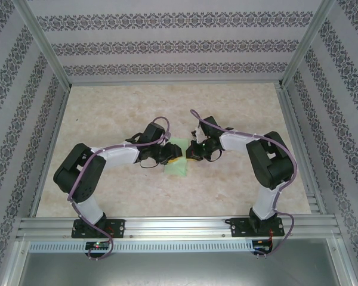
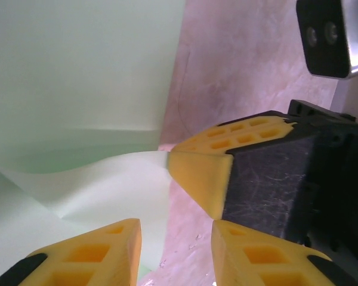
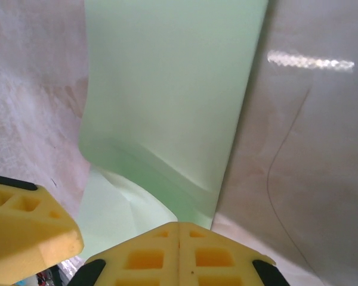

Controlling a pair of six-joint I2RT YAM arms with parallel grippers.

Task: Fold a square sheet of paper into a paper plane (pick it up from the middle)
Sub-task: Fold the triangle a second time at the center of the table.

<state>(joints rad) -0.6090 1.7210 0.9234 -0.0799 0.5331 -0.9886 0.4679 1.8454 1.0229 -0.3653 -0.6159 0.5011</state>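
Mint-green sheet [image 1: 178,159] sits mid-counter [image 1: 238,113], right between the two arms, which meet over it from either side. It isn't lying flat. From the left wrist, one part rises in a soft wave. From the right wrist, a flap is turned over with a crease running across it.

Right gripper [image 3: 179,231]: fingers pressed together with no gap. The wave of paper runs right up to their tip, so I read that as a pinch on the sheet's edge.

Left gripper [image 2: 176,241]: fingers apart with a narrowish gap. The paper's edge reaches partway in, but nothing's clamped as far as I can tell.

Handling-wise, this stuff looks light as nothing and floppy. I'd expect it to bend wherever it's pulled and skate on that smooth counter if pushed rather than pinned. Creases don't come out, so a sloppy pinch would leave a mark.

I'd take it by an edge or a lifted flap near the middle, where a finger can get under. The other arm would hold the rest down. Yank one corner and it probably just buckles or tears.
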